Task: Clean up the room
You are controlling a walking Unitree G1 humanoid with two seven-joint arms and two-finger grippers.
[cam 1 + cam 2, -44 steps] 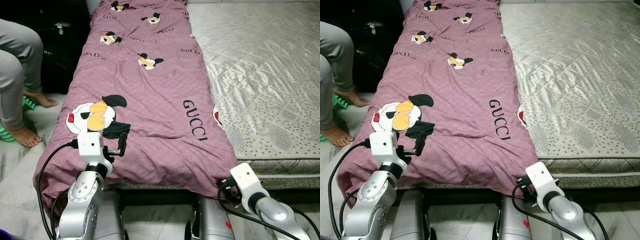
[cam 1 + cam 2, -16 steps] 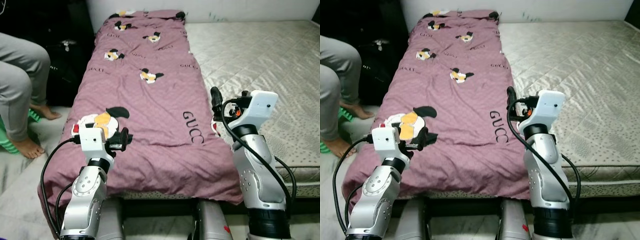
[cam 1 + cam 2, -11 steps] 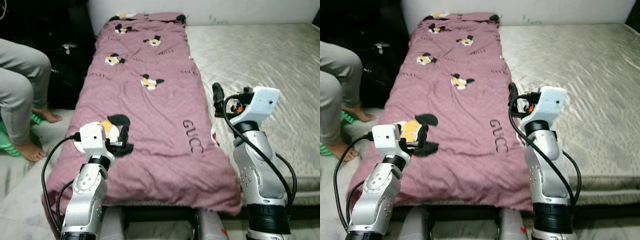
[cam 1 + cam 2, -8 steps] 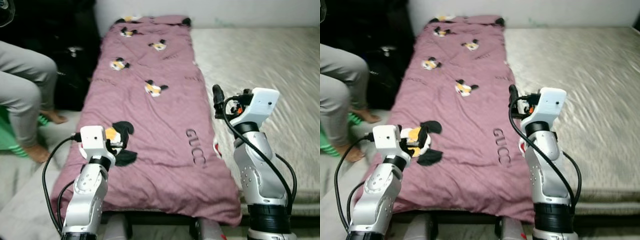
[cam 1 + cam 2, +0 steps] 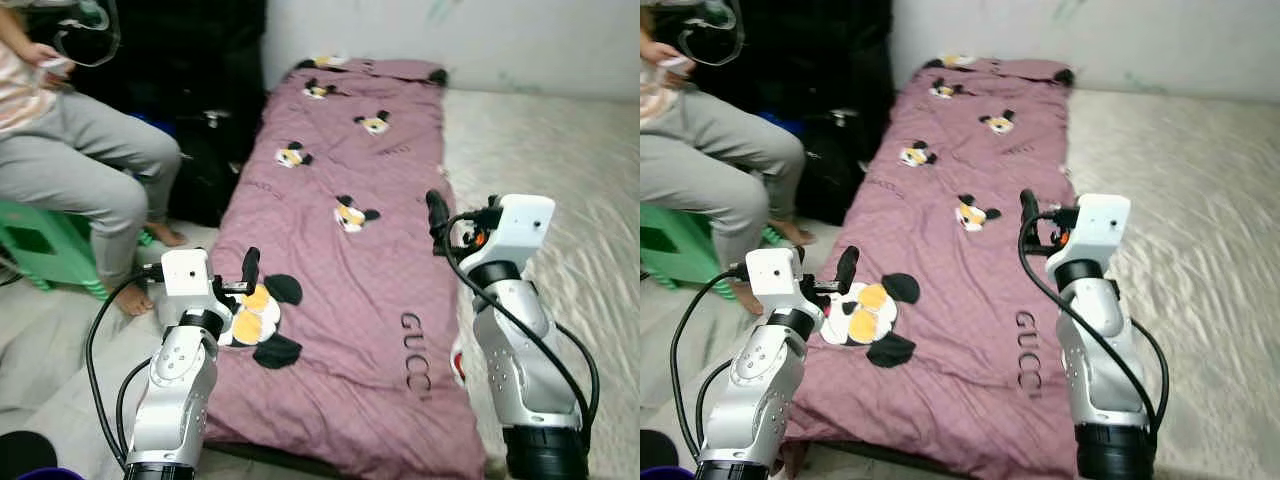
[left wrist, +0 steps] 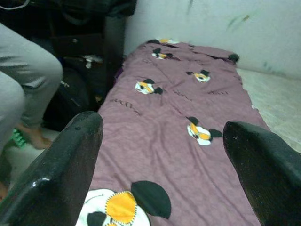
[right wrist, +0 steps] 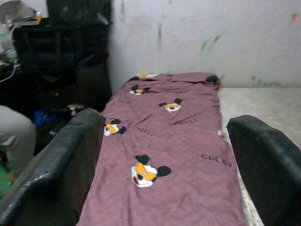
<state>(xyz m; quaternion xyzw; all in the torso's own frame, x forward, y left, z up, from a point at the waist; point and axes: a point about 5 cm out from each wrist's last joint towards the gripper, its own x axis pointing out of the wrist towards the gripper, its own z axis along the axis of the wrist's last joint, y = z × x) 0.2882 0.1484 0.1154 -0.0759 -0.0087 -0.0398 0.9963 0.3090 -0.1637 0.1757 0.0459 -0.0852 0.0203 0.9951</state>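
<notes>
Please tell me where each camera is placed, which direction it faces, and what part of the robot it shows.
Left eye, right eye: on the head, looking forward and down at the purple quilt, mattress and seated person; both silver arms show.
Left wrist: looks along the left gripper over the quilt.
Right wrist: looks along the right gripper toward the wall.
Shared: the quilt.

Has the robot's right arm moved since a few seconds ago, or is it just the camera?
Yes. The right tool was low at the foot edge of the purple blanket; now it is raised above the blanket's right edge, by the bare mattress.
</notes>
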